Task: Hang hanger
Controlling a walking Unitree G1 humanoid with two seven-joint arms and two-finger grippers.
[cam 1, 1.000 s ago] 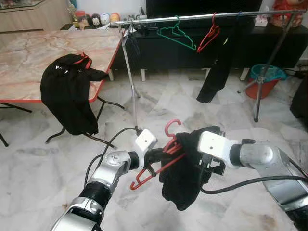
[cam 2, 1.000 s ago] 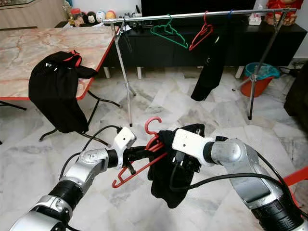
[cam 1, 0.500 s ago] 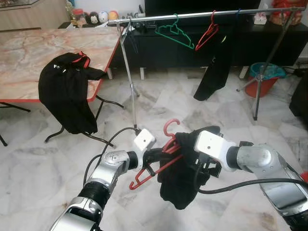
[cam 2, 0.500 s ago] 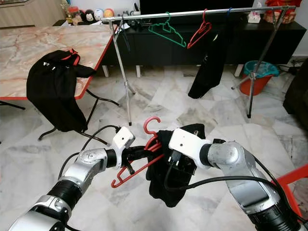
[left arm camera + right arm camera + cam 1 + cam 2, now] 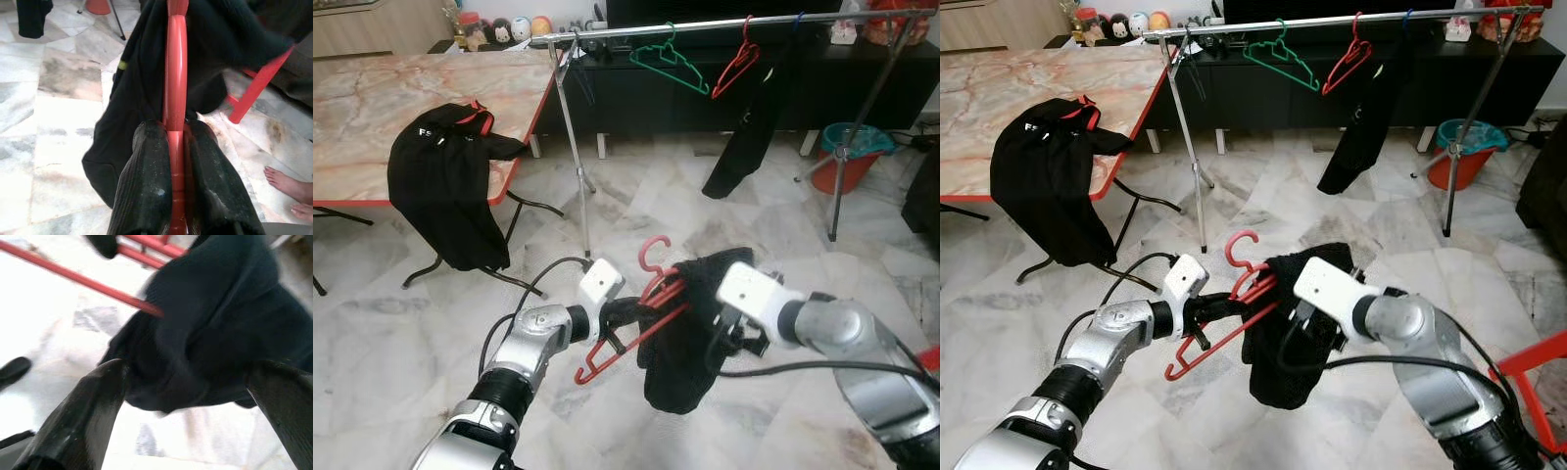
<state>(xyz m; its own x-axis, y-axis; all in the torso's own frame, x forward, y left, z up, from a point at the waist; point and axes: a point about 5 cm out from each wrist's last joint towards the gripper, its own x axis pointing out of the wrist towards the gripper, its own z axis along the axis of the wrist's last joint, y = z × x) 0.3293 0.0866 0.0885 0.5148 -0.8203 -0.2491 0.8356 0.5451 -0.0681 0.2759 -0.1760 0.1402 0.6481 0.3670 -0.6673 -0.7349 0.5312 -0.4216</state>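
Left wrist view: left gripper [image 5: 175,147] clamped on red hanger [image 5: 175,73]; right wrist view: right gripper [image 5: 190,396] fingers apart around black garment [image 5: 215,328].

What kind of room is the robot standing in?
Most likely a living room in someone's home. There is a clothes rail with hangers over a marble tiled floor, a folding table with a black shirt draped over its edge, and toys on a shelf at the back.

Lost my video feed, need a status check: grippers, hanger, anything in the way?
Left gripper shut on red hanger, black garment draped on it. Right gripper open around the garment. Rail ahead across open floor, several hangers already on it.
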